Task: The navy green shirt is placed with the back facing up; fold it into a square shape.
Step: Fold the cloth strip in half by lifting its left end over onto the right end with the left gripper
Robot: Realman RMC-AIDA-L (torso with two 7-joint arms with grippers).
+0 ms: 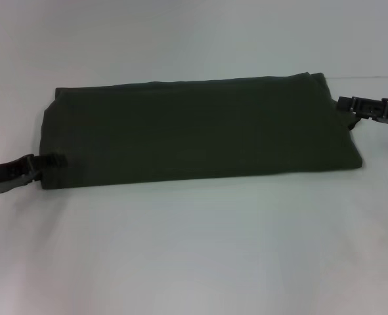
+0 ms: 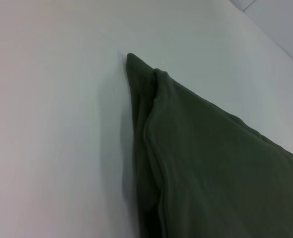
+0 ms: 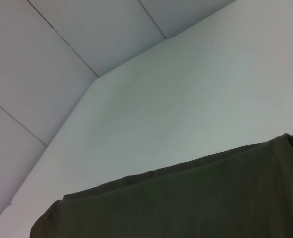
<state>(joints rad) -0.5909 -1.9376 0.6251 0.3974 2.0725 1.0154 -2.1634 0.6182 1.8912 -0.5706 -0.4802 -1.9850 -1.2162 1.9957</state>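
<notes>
Soft, even, rather cool light from above, no glare. Only faint shadow on the white table (image 1: 194, 249), along the shirt (image 1: 200, 131) edge toward 6 o'clock in the head view. Slight blur everywhere (fabric texture hardly readable). Darker shadow band beside the cloth fold in the left wrist view. No clear edge distortion.

Navy green shirt (image 1: 200, 131) lies flat on my white desk (image 1: 194, 249), folded into a long band running L to R. My left pincer (image 1: 49, 161) sits at its near-left corner, tip touching fabric. Right pincer (image 1: 348, 105) is at far-right end, just beside the edge.
</notes>
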